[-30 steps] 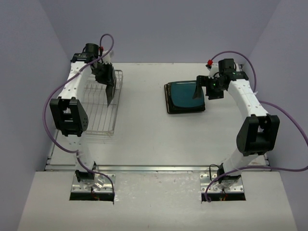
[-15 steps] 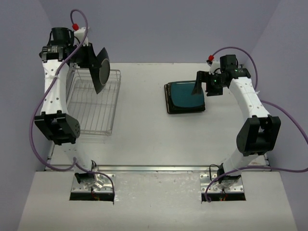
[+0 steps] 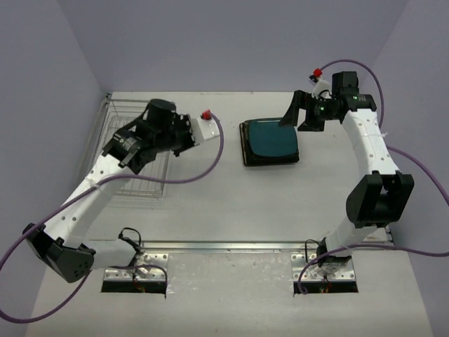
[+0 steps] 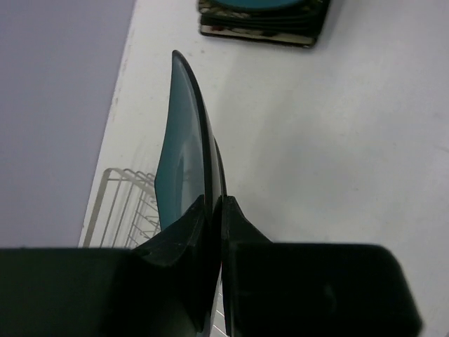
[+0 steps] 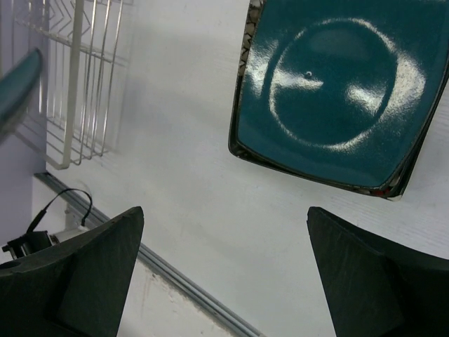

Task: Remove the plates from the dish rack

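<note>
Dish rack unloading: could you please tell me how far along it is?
Done: a stack of teal plates lies on the table, apart from the dish rack. In hand: the left gripper is shut on another plate, held on edge; the right gripper hangs open near the stack. Left: setting that plate down. The rack's visible bars hold no plates, though the left arm hides part.

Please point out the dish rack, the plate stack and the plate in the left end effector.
dish rack (image 3: 123, 116), top external view, wire bars at its far left corner.
plate stack (image 5: 337, 91), right wrist view, middle of the top teal plate.
held plate (image 4: 184, 161), left wrist view, its teal face.
</note>
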{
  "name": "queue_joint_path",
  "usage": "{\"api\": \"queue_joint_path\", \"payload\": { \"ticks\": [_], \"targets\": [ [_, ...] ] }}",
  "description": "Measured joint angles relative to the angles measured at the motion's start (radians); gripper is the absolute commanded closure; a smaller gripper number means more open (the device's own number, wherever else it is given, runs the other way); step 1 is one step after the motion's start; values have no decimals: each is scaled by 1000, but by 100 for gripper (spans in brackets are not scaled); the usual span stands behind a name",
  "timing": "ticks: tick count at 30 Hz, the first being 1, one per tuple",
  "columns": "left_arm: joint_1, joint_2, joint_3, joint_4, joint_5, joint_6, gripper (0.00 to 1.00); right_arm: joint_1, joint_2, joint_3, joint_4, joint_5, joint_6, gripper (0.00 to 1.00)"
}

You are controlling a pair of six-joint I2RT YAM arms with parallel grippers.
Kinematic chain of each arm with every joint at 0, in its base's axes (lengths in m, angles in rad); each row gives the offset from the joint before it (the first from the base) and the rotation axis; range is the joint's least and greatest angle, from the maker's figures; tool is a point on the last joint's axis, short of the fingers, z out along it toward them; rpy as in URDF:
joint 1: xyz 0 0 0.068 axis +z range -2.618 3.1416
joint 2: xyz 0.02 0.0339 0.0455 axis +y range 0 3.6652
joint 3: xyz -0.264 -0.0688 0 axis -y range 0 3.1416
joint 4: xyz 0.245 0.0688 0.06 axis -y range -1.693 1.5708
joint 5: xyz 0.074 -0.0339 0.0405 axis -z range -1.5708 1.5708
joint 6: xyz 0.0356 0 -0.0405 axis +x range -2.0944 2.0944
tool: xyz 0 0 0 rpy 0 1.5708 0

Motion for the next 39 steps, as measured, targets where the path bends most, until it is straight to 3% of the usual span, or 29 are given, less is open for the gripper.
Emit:
{"api": "queue_joint_path", "payload": {
  "ticks": [7,12,15,21,29,35,39],
  "targets": [
    [-295,-79,-268,73,-223,234,100,-24,-3,26,23,-71,10,1],
    [-451,-150,-507,310,-360,448,100,-23,-1,23,25,-144,-2,1],
    [-529,-246,-691,494,-388,616,100,-22,5,22,24,-202,-25,1],
    [-623,-433,-967,696,-373,866,100,-18,39,22,20,-343,-88,1],
    [-689,-441,-1008,868,-375,1003,100,91,65,-89,36,-442,-118,2],
    [-699,-386,-990,942,-446,994,100,203,63,-308,138,-433,-29,8],
    [-705,-349,-968,963,-489,962,100,216,56,-361,199,-435,44,14]
  ]
}}
